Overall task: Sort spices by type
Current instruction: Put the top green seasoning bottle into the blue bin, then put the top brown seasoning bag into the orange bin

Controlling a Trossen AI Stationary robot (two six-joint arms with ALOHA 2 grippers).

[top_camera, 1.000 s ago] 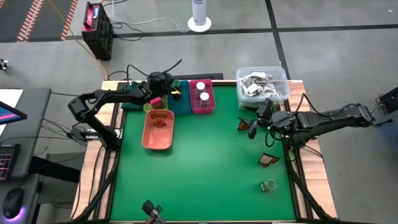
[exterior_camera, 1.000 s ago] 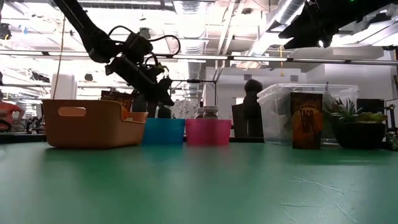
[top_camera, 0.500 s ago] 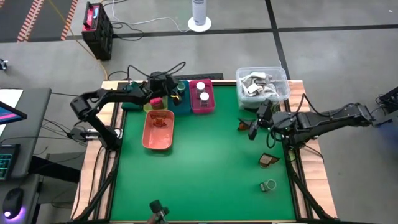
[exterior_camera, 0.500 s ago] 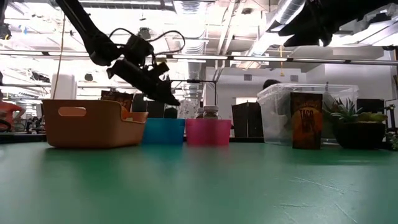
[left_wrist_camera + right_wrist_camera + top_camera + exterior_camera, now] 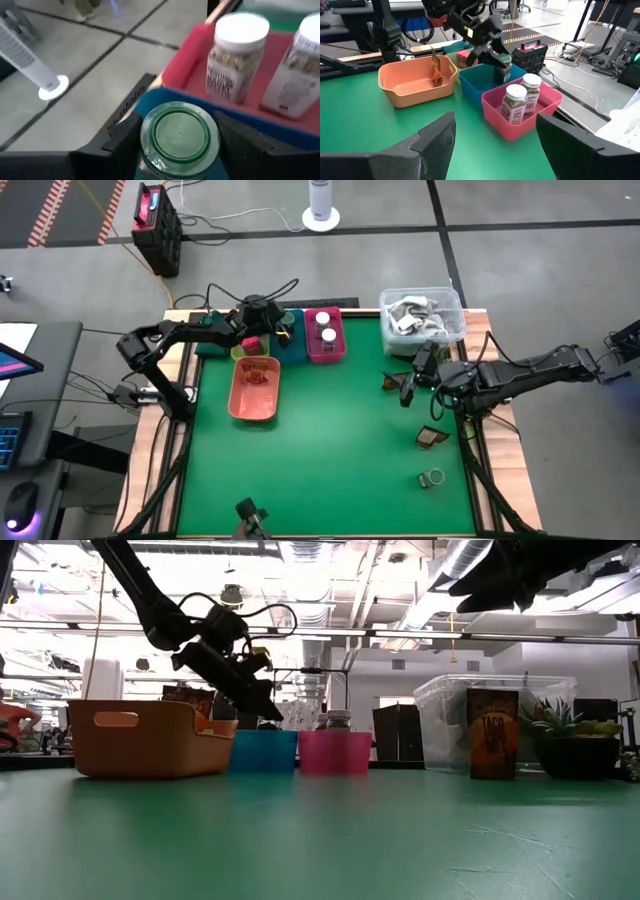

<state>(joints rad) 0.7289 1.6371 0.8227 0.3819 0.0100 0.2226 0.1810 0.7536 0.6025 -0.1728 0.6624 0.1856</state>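
Green jar (image 5: 179, 136) looks hard and slippery; left fingers (image 5: 125, 137) clamp its sides at nine and three o'clock. Right fingers (image 5: 440, 140) apart.

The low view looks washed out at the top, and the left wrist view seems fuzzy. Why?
Low view: bright ceiling lights flare behind the dark arms, which show as silhouettes. Left wrist view: the green-lidded jar sits very close and looks soft; the white-capped jars and the floor behind are blurred too.

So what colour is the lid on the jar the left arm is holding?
Green lid, best seen in the left wrist view.
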